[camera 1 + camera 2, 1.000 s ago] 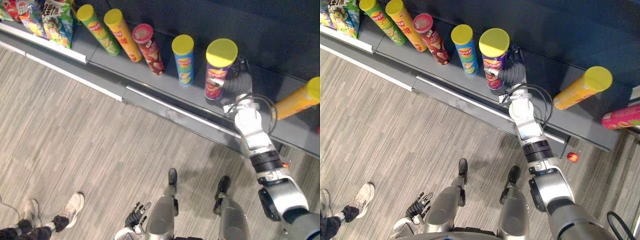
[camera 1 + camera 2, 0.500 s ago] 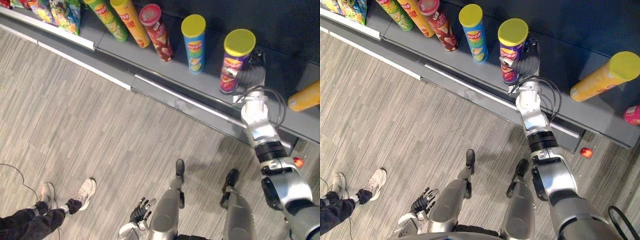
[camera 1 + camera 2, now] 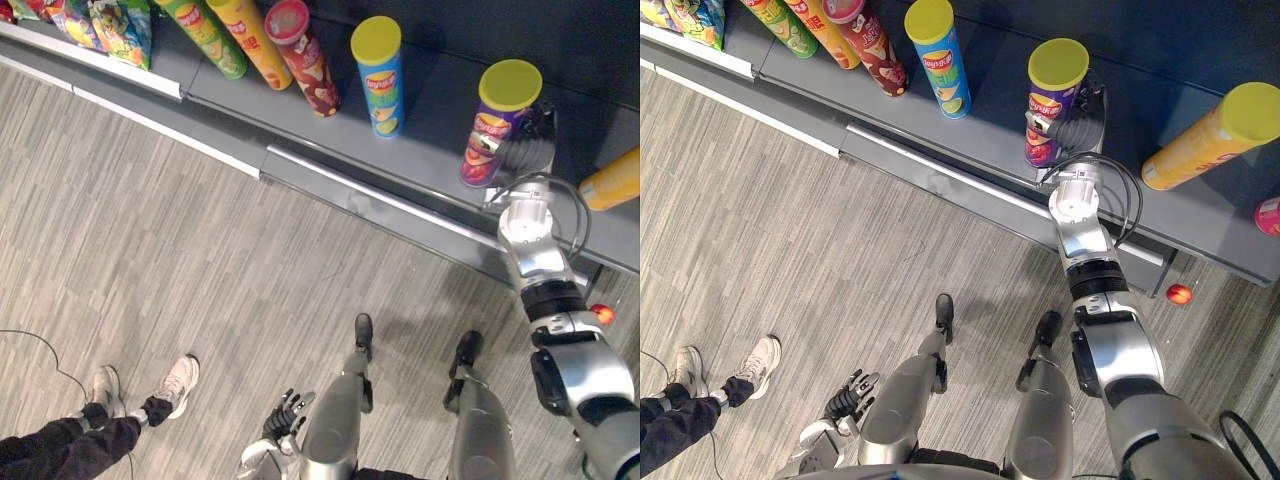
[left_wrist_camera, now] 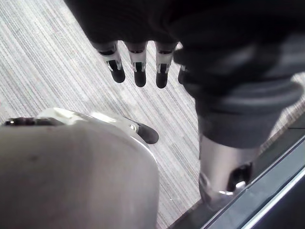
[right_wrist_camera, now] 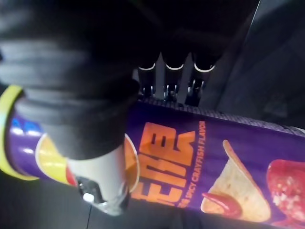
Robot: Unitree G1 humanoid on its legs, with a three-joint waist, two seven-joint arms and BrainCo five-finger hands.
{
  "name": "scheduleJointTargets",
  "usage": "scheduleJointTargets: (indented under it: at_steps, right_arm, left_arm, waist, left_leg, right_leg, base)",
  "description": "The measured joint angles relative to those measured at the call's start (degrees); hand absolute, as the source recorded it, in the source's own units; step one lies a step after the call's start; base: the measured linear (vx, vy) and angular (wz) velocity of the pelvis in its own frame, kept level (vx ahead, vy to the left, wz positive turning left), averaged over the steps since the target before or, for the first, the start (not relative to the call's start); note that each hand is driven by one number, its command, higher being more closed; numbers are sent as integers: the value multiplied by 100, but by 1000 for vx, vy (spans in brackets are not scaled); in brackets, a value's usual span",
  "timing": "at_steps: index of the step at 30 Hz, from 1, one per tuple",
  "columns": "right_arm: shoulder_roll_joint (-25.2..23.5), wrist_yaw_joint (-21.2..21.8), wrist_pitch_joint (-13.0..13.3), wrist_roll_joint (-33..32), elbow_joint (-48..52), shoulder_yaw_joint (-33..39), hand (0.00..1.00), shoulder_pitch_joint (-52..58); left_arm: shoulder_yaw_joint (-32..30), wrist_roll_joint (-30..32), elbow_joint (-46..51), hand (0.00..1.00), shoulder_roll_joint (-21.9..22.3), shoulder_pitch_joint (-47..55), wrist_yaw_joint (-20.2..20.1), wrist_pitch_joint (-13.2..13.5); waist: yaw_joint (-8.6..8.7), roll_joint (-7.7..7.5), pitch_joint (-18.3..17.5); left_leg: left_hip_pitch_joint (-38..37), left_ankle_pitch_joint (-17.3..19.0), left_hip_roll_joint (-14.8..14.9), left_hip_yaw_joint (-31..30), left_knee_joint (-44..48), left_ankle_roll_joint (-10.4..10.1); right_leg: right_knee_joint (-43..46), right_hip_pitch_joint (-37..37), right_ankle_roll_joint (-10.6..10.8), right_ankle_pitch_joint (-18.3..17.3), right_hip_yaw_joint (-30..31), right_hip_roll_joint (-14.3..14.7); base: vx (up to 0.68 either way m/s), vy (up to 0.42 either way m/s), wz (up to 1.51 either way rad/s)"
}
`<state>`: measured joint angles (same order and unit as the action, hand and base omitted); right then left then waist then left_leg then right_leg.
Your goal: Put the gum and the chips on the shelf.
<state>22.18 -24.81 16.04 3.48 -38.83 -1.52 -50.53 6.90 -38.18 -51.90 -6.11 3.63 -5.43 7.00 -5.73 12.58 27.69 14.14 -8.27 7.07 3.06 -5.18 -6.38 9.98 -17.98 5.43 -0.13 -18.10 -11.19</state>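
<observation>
The robot's right hand (image 3: 522,152) is wrapped round a purple chips can (image 3: 1050,110), fingers behind it and thumb across its front. The can stands upright on the dark shelf (image 3: 420,150). To the hand's left stands a blue can (image 3: 380,70), and to its right an orange can (image 3: 1200,140). The left hand (image 3: 845,395) hangs low, its fingers loosely straight.

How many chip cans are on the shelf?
7. From the left: green can, orange can, red can, blue can, purple can in the right robot hand, tilted yellow can, pink can at the edge. Others may be cropped.
</observation>
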Motion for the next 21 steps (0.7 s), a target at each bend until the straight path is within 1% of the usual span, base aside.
scheduleJointTargets:
  at_steps: [2,4,11,15,16,21]
  right_arm:
    - [23,-29,116,1,-34,-1,100,-24]
    - [94,-36,155,2,-80,-1,100,-65]
    - [169,-123,195,3,-271,-4,100,-190]
    - [186,-207,342,3,-427,-3,100,-222]
    - [217,-248,345,2,-443,-1,100,-225]
    - [264,-254,351,3,-487,0,100,-329]
  left_arm:
    - [2,0,0,0,0,-13,-1,0]
    - [24,0,0,0,2,-32,0,-1]
    - [68,0,-1,0,1,-48,0,-5]
    - [107,0,-1,0,2,-93,0,-4]
    - [125,0,-1,0,3,-116,-1,-2]
    - [171,-1,1,0,2,-121,-3,1]
  waist:
    - [-31,6,-4]
    - [-94,10,-7]
    - [-126,30,-20]
    - [-181,55,-38]
    - [-230,63,-43]
    - [-241,64,-44]
  left_leg:
    - [67,-4,-1,1,17,3]
    - [77,-13,-3,24,16,-1]
    - [77,-20,-42,16,18,8]
    - [89,-21,-53,19,18,9]
    - [89,-22,-53,19,18,11]
    - [143,-36,-62,-30,18,30]
  right_leg:
    - [-4,-62,-2,20,2,-1]
    - [-13,-89,-5,40,29,1]
    - [-46,-84,19,75,46,-30]
    - [-109,-81,23,117,56,-29]
    - [-110,-81,23,117,55,-29]
    - [-139,-84,34,126,-4,-39]
  base:
    - [2,2,-2]
    - [12,3,-5]
    - [3,2,-1]
    - [9,5,-2]
    - [0,0,0]
    - [23,3,5]
